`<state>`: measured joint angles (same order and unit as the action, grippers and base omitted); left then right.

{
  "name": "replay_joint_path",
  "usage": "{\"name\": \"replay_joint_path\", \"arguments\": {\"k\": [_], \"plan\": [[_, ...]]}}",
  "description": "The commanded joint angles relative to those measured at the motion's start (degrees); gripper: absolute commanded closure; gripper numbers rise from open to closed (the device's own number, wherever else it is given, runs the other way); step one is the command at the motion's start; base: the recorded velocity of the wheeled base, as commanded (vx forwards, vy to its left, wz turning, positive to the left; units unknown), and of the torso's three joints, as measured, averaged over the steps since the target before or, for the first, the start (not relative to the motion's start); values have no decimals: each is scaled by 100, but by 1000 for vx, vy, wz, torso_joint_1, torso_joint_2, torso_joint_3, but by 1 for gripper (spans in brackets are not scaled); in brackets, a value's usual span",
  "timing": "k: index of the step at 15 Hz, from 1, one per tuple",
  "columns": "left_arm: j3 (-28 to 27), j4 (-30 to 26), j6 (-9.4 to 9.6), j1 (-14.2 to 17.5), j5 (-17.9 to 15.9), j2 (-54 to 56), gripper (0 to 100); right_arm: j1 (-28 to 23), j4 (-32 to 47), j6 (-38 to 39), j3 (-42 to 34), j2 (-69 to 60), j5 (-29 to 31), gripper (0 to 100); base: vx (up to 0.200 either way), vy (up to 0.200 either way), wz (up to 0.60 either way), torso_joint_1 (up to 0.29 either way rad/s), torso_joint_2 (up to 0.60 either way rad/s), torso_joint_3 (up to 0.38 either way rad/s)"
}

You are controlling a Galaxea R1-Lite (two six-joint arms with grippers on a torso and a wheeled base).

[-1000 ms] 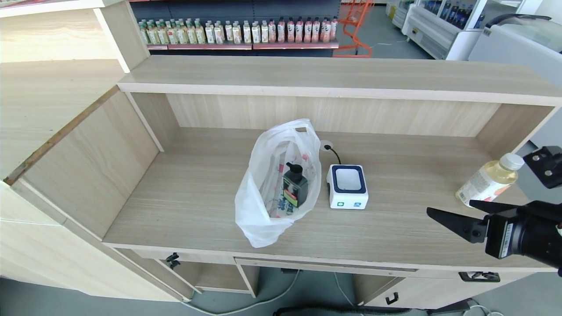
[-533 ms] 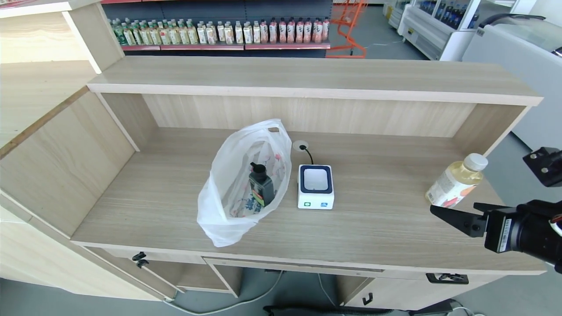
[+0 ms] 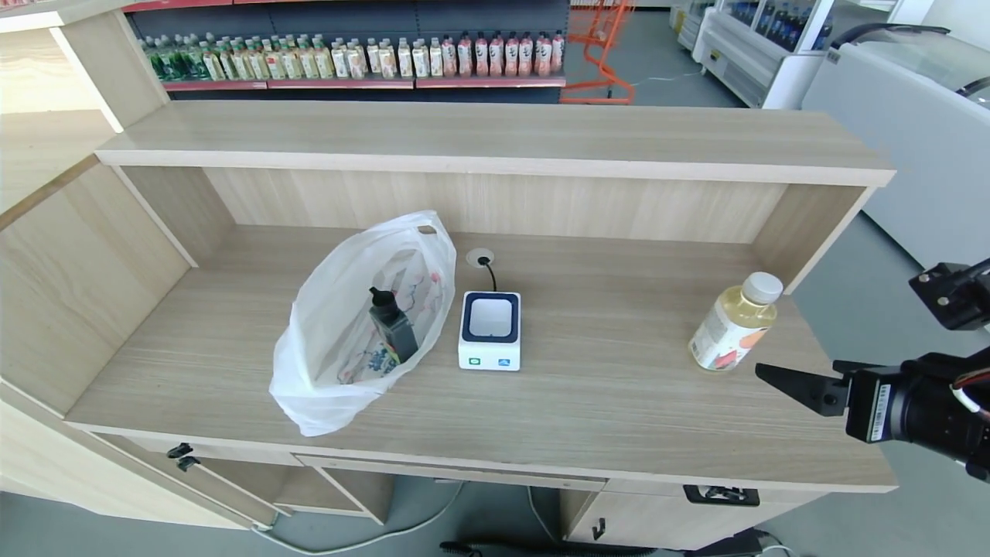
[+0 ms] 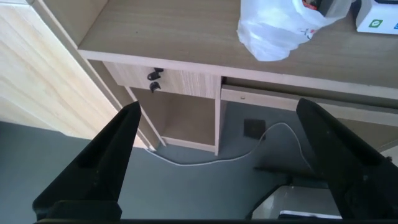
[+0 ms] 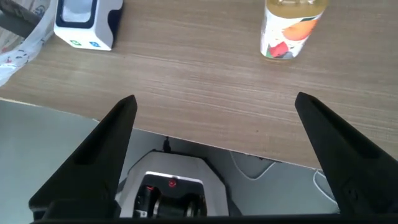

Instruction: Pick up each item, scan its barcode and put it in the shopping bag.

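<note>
Bottle (image 3: pixel 735 323): clear plastic, pale yellow liquid nearly to the shoulder, white cap (image 3: pixel 762 287), printed label (image 3: pixel 715 348) round the lower body. It stands upright on the bench (image 3: pixel 619 402) near the right end, well apart from the scanner (image 3: pixel 490 330).

Right gripper (image 5: pixel 214 102): jaws spread wide, nothing between them. It is level with the bench's front edge, with the bottle ahead of it and not touched.

Left gripper (image 4: pixel 219 106): jaws spread, empty, hanging above bench height, out past the front edge on the bag side.

Bag (image 3: pixel 340 348): thin white film, slumped with its mouth open, just beside the scanner on its left. A dark pump bottle (image 3: pixel 393 329) lies inside.

Handling, judged:
- Nearly full, so moderately heavy for its size, and the liquid will slosh on a quick swing.
- The wall is probably thin and will give under a hard squeeze. A firm, not crushing, close seems right.
- The label looks glossy, so it may slip. The grip should be square across the body.
- It is tall on a narrow foot, so a nudge from one finger before the other lands could tip it.
- Best hold: mid-body, at the top of the label, below the shoulder taper. The cap is too small and too high.
- I cannot tell where the barcode is, so the bottle may need turning over the scanner.
</note>
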<state>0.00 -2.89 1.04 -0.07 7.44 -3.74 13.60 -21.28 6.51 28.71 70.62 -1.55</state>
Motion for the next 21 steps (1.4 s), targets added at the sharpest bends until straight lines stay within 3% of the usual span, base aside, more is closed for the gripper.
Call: {"name": "replay_joint_path", "arguments": {"k": [1, 4, 9, 12, 17, 21], "plan": [[0, -1, 2, -1, 3, -48, 0, -95, 2, -9, -6, 145, 14, 0, 0, -200, 0, 7, 2, 7], [0, -1, 2, -1, 3, -30, 0, -209, 2, -18, -6, 268, 5, 0, 0, -200, 0, 4, 2, 2], [0, -1, -25, -1, 3, 374, 0, -244, -7, -18, -14, 470, 14, 0, 0, 0, 0, 0, 0, 0], [0, -1, -25, -1, 3, 374, 0, -367, -157, -36, 30, 1006, 427, 0, 0, 0, 0, 0, 0, 0], [0, -1, -25, -1, 3, 374, 0, -253, -1809, -1, -14, 2167, 392, 0, 0, 0, 0, 0, 0, 0], [0, -1, -25, -1, 3, 374, 0, -192, -2635, -27, 12, 2799, 401, 0, 0, 0, 0, 0, 0, 0]]}}
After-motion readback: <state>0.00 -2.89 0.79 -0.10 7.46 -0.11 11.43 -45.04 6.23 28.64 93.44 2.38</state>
